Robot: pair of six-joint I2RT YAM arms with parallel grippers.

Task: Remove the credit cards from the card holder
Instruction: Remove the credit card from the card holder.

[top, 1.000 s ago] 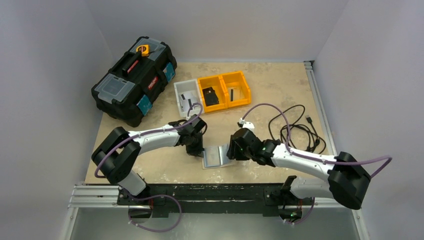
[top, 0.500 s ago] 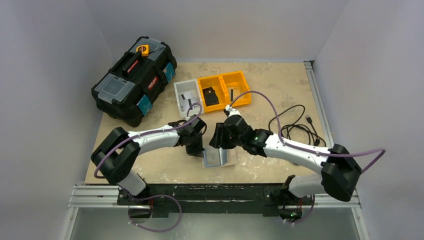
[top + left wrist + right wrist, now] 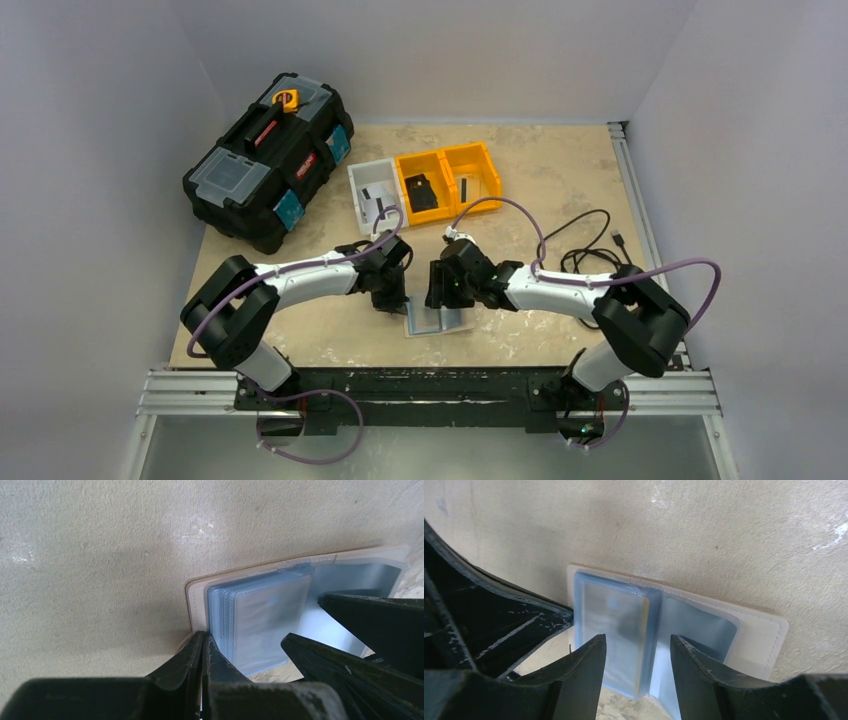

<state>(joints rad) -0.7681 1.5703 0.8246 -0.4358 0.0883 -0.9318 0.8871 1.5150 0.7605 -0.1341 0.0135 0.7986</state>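
The card holder (image 3: 437, 318) lies open on the table, a beige cover with a stack of bluish clear sleeves (image 3: 619, 620) lying on its left half. My left gripper (image 3: 392, 300) is shut, its tips (image 3: 204, 641) pinching the cover's left edge (image 3: 197, 605). My right gripper (image 3: 440, 292) is open and low over the holder, with the sleeve stack between its fingers (image 3: 636, 655). Its dark fingers (image 3: 350, 680) also show in the left wrist view. The credit cards do not show clearly; the sleeves are blurred and I cannot make out a card.
A black toolbox (image 3: 268, 158) stands at the back left. A white bin (image 3: 372, 192) and two yellow bins (image 3: 448, 180) with small dark parts sit behind the holder. A tangle of black cable (image 3: 590, 252) lies to the right.
My right gripper swung from the holder's right side up and to the left, then came down over the open holder. The left arm has not moved.
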